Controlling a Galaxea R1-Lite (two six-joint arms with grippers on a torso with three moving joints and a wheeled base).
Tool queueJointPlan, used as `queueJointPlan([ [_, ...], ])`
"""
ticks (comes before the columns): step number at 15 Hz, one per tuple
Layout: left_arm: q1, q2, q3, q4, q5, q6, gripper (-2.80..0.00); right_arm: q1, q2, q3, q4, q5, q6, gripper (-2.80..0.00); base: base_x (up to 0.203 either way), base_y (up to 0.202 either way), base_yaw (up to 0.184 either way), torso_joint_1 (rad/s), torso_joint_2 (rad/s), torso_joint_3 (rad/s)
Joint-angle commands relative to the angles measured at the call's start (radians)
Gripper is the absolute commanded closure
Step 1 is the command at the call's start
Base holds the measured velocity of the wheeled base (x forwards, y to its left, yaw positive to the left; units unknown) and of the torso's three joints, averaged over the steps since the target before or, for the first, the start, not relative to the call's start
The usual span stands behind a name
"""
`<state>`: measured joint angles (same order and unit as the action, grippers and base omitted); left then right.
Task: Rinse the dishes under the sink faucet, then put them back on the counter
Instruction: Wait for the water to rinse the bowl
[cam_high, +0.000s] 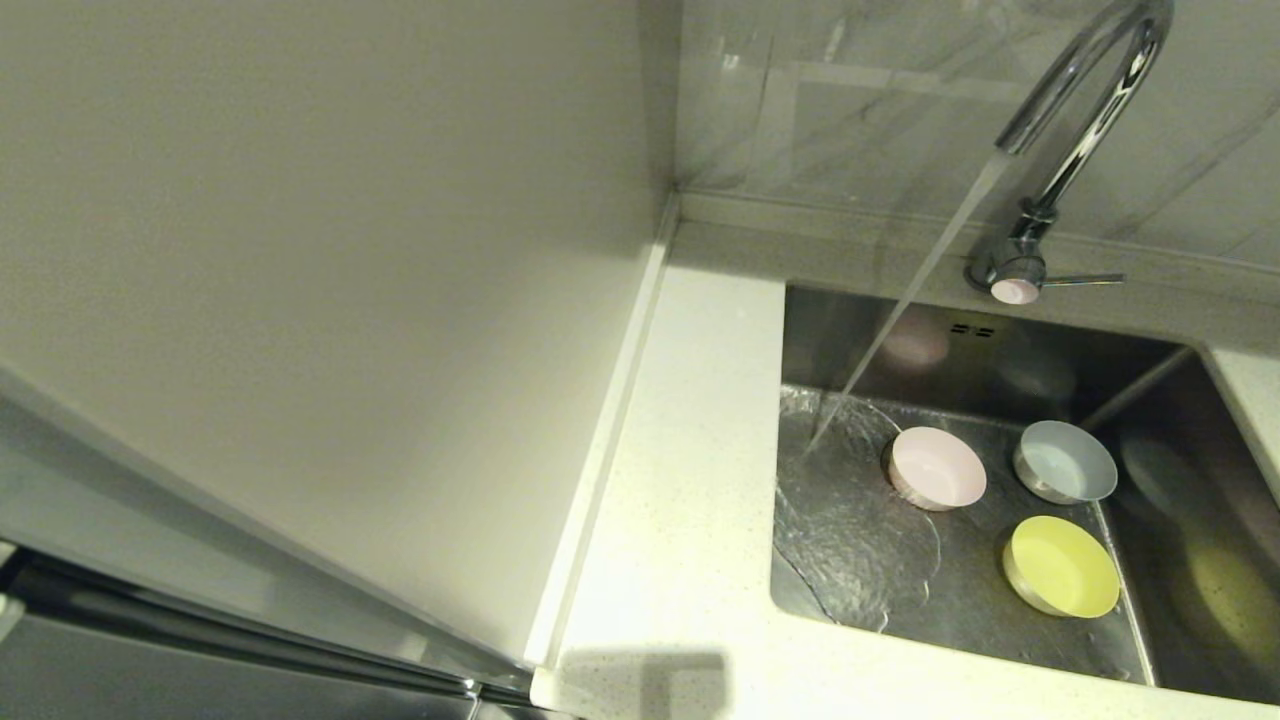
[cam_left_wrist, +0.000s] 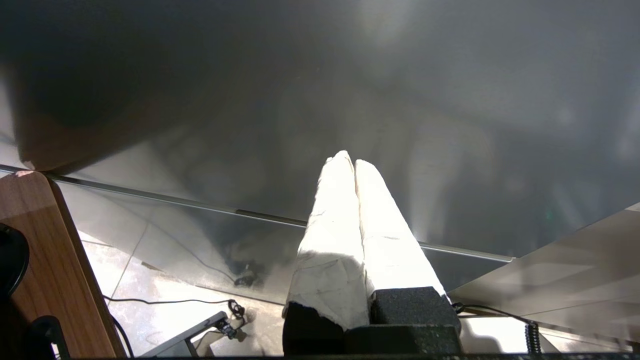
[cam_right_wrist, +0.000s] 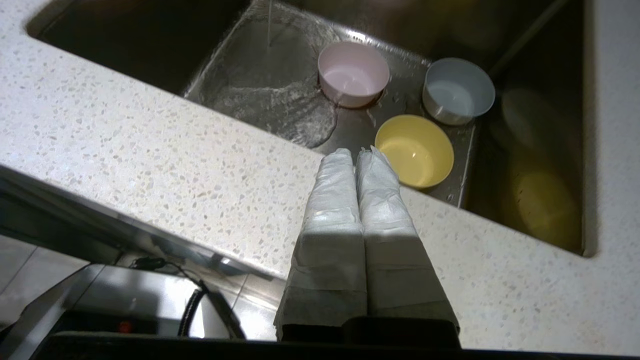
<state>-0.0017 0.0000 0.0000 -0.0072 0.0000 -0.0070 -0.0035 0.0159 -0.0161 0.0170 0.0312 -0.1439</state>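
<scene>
Three bowls stand upright on the floor of the steel sink (cam_high: 850, 340): a pale pink bowl (cam_high: 938, 467), a light grey bowl (cam_high: 1065, 461) and a yellow-green bowl (cam_high: 1062, 566). Water runs from the chrome faucet (cam_high: 1085, 95) and lands on the sink floor just left of the pink bowl. My right gripper (cam_right_wrist: 356, 151) is shut and empty, above the counter's front strip (cam_right_wrist: 150, 165), short of the yellow-green bowl (cam_right_wrist: 414, 150); the pink bowl (cam_right_wrist: 353, 73) and grey bowl (cam_right_wrist: 458, 97) lie beyond. My left gripper (cam_left_wrist: 348, 161) is shut and empty, facing a dark panel away from the sink.
The white speckled counter (cam_high: 690, 450) borders the sink on the left and front. A plain off-white wall panel (cam_high: 320, 250) rises on the left. The faucet's thin lever (cam_high: 1085, 280) points right. Cables lie on the floor (cam_left_wrist: 165, 300) below.
</scene>
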Motion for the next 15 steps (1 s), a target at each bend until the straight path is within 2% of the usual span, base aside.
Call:
queueJointPlan([
  [1,0.000,0.000,0.003,0.000,0.000,-0.001,0.00,0.000,-0.016,0.016,-0.037,0.002,-0.014,0.00,0.000,0.000,0.000,0.000,0.00,0.000],
  [6,0.000,0.000,0.003,0.000,0.000,-0.001,0.00,0.002,-0.016,0.015,-0.038,0.001,-0.008,0.00,0.000,0.000,0.000,0.000,0.00,0.000],
  [8,0.000,0.000,0.003,0.000,0.000,-0.001,0.00,0.002,-0.016,0.016,-0.031,0.001,0.024,0.00,0.000,0.000,0.000,0.000,0.00,0.000],
  [11,0.000,0.000,0.003,0.000,0.000,-0.001,0.00,0.002,-0.016,0.016,-0.025,-0.020,0.119,0.00,0.000,0.000,0.000,0.000,0.00,0.000],
  [15,0.000,0.000,0.003,0.000,0.000,-0.001,0.00,0.002,-0.016,0.016,-0.025,-0.027,0.124,0.00,0.000,0.000,0.000,0.000,0.00,0.000],
])
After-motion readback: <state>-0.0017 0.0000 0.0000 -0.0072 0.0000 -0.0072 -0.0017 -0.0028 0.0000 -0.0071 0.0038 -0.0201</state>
